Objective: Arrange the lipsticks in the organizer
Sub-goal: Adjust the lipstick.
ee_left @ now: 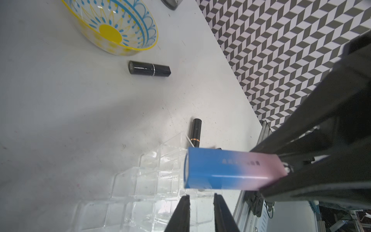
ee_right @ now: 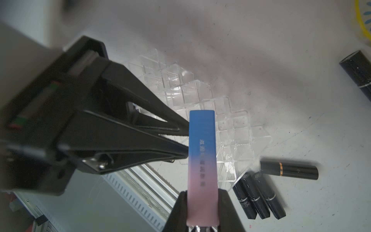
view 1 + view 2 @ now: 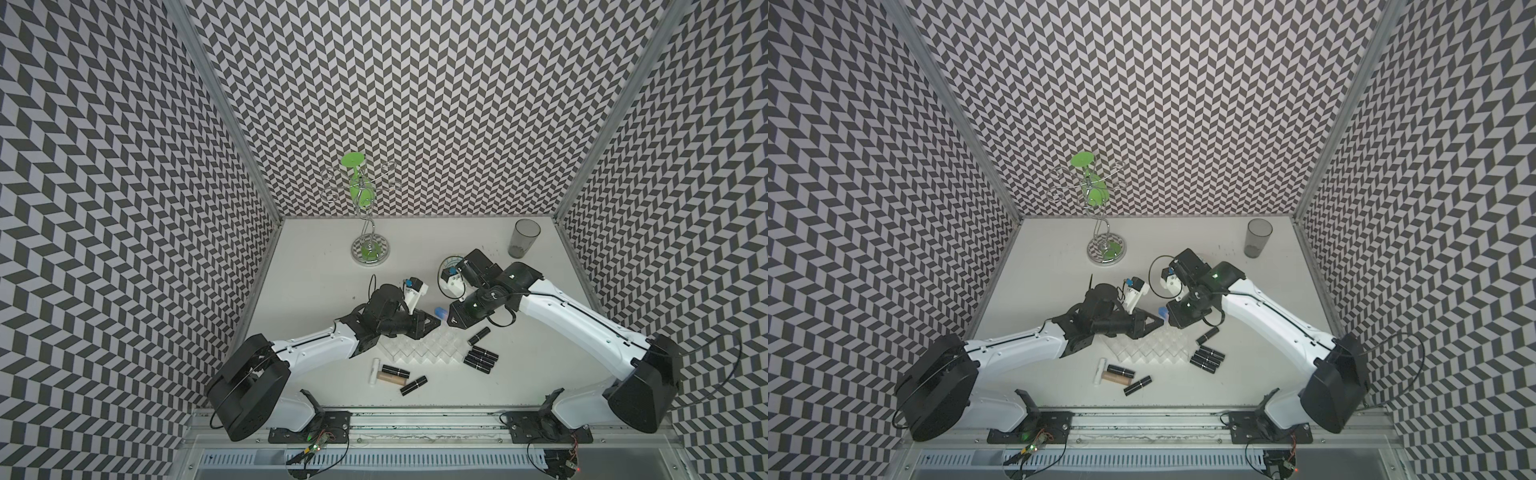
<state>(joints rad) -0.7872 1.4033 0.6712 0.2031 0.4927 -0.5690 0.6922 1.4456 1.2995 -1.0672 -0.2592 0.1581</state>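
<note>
Black-and-white chevron walls [image 3: 415, 104] enclose a white tabletop [image 3: 316, 291] — aluminium posts [image 3: 224, 108] at the corners.

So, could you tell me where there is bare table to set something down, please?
Bare table lies between the wire stand and the left wall, between stand and tumbler at the back, and along the front edge right of the front lipsticks. Around the organizer it is crowded: black lipsticks beside it, the left gripper and right gripper at its back.
</note>
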